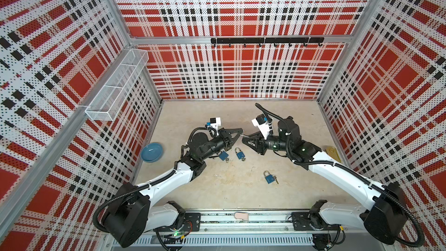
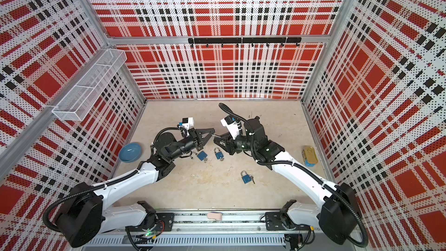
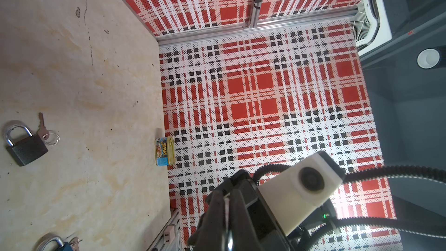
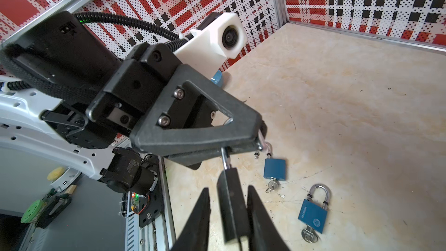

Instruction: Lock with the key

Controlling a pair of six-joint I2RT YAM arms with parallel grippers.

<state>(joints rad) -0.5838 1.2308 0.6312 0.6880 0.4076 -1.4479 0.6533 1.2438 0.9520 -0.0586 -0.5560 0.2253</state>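
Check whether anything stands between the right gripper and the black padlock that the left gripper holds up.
Nothing visible does. In the right wrist view the black padlock body is held by its silver shackle in the shut left gripper, and it sits between the right gripper's open jaws, with a gap on each side.

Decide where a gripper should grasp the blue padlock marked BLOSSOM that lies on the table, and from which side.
Probably the blue padlock by its body, jaws across the two narrow sides, coming straight down from above. It lies flat on the table, its shackle is a thin loop at one end and a key juts from the other, so only the sides are free.
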